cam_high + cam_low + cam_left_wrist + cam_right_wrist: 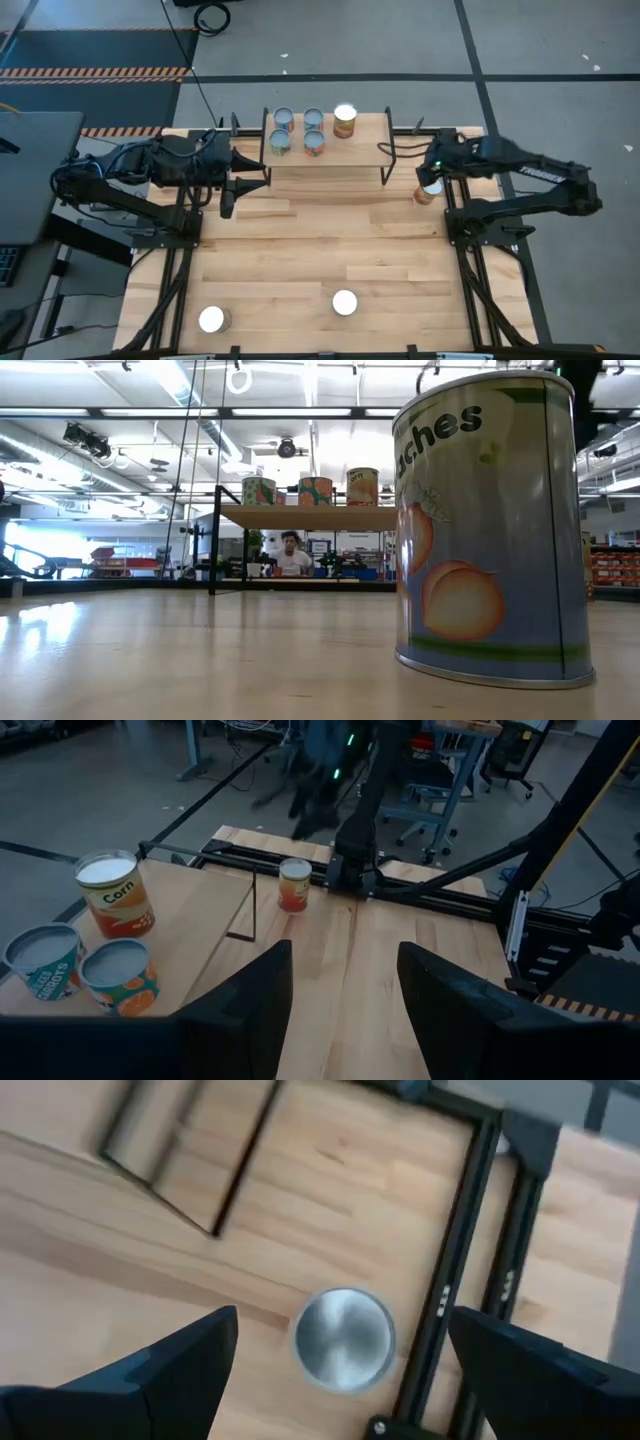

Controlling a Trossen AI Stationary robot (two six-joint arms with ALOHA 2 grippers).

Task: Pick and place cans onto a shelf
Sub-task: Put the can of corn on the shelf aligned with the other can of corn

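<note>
— Waiting left of the shelf (pixel 325 157): left gripper (pixel 340 1010), half open, empty. Further right?
— Right gripper (pixel 335 1370), spread wide above a can (pixel 343 1337) standing by the surface edge. Could clip the rim and topple it. Silver lid, orange label.

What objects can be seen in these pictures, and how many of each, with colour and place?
cans on shelf: five, silver or white lids, coloured labels, on the plank.
can by right table edge: one, orange label, under the right gripper.
cans at front: two, white lids, on the table's front part.
shelf: one, light wood, black legs, back of table.
table: one, wooden.
person: one, in the room behind.
left gripper: open, beside the shelf's left end.
right gripper: open, above the can.
</note>
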